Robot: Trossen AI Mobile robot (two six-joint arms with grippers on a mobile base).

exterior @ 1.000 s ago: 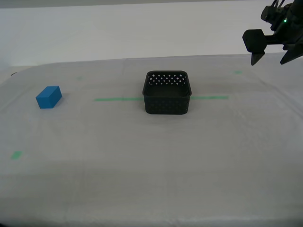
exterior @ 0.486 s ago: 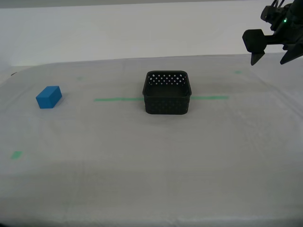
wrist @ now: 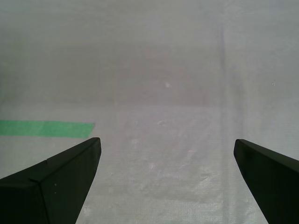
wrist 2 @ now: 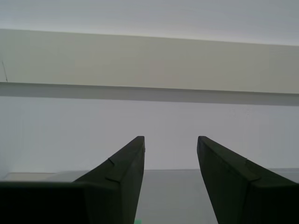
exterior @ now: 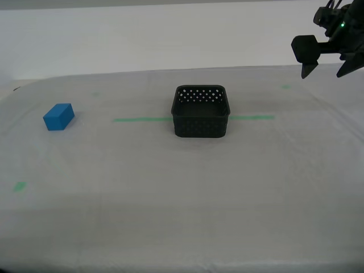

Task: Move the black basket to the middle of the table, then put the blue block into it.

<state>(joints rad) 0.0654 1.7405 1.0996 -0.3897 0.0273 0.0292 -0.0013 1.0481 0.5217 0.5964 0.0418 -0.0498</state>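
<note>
The black basket [exterior: 201,111] stands upright on the table [exterior: 170,193], astride the long green tape line [exterior: 141,119], and nothing shows inside it. The blue block [exterior: 58,116] lies on the cloth far off toward the exterior view's left. My first gripper [exterior: 325,74] hangs open above the table at the exterior view's upper right, well away from both. Its wrist view shows wide-spread fingers [wrist: 60,177] over bare cloth and the end of a green tape strip [wrist: 44,128]. My second gripper [wrist 2: 170,137] is open and empty, facing a pale wall; neither basket nor block appears there.
Small green marks [exterior: 20,186] dot the cloth, one near the front at the exterior view's left and another [exterior: 285,86] at the back right. A pale wall rises behind the table's far edge.
</note>
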